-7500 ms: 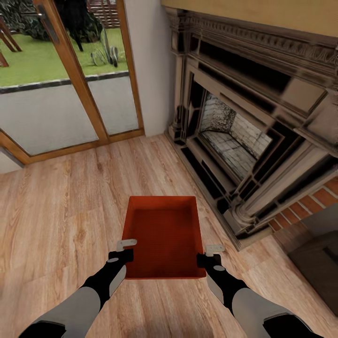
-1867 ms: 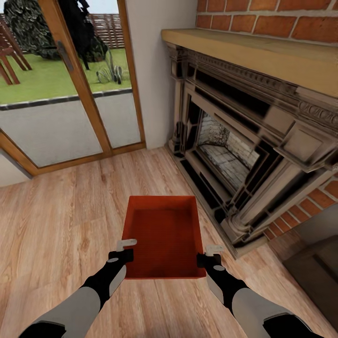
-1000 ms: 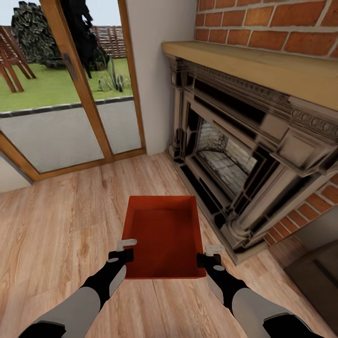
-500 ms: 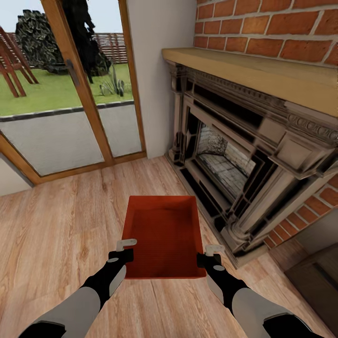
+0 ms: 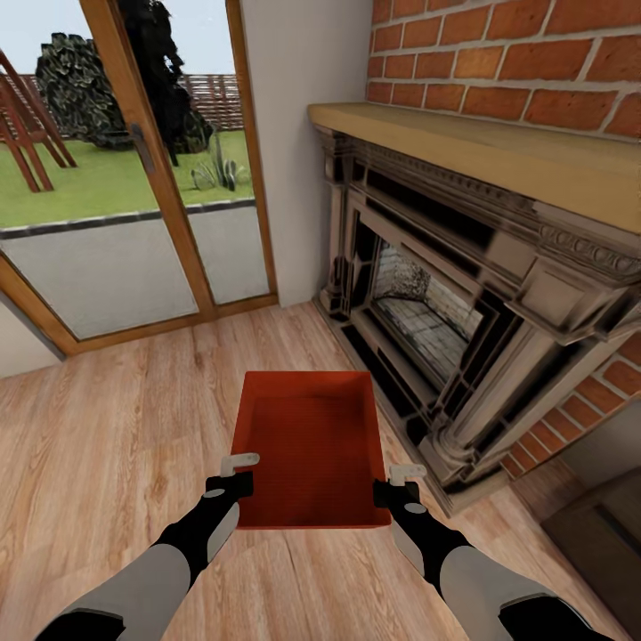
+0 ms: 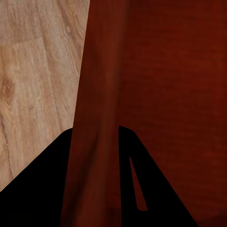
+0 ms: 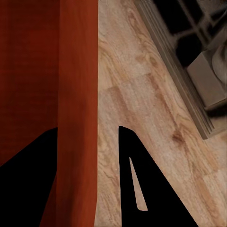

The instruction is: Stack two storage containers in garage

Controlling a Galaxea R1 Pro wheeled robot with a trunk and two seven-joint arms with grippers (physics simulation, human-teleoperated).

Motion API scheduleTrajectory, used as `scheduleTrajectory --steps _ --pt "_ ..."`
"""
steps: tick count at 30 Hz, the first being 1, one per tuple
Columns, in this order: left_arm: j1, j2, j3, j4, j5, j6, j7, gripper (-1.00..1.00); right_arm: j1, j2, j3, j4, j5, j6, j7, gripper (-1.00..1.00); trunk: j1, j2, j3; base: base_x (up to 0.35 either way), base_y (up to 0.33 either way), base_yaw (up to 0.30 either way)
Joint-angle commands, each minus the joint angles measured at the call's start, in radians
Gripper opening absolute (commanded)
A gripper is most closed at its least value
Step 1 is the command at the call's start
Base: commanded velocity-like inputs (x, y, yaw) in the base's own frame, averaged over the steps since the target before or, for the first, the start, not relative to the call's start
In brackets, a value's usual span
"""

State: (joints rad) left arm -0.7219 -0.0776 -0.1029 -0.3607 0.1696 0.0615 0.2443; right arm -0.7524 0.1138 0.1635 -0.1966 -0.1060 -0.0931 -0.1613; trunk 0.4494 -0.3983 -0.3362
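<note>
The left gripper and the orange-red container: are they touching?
Touching. In the left wrist view, the container wall passes between the left gripper fingers, pressed against them.

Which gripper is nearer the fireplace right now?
Right. The right gripper grips the container wall on the fireplace side; the left gripper grips the opposite wall, farther away.

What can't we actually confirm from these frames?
- Container underside: the head view looks down into the storage container, so whether it is lifted off the wood floor cannot be told.
- Right grip: in the right wrist view the container wall runs between the dark fingers, with a floor strip showing beside one finger.
- Left gripper: pad contact hidden behind the wall.
- Fireplace: cut off by the head view's right edge.
</note>
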Motion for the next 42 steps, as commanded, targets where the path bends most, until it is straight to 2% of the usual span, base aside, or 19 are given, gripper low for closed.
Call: scheduleTrajectory --steps 1,42 --pt "-0.001 0.001 -0.003 -0.003 0.002 0.006 0.012 -1.0 -0.001 0.0 0.008 0.002 -0.011 -0.005 -0.005 -1.0 0.001 -0.002 0.0 0.0 0.0 0.0" --pt "-0.001 0.001 -0.003 -0.003 0.002 0.006 0.012 -1.0 -0.001 0.0 0.008 0.002 -0.011 -0.005 -0.005 -1.0 0.001 -0.002 0.064 0.0 0.0 0.0"
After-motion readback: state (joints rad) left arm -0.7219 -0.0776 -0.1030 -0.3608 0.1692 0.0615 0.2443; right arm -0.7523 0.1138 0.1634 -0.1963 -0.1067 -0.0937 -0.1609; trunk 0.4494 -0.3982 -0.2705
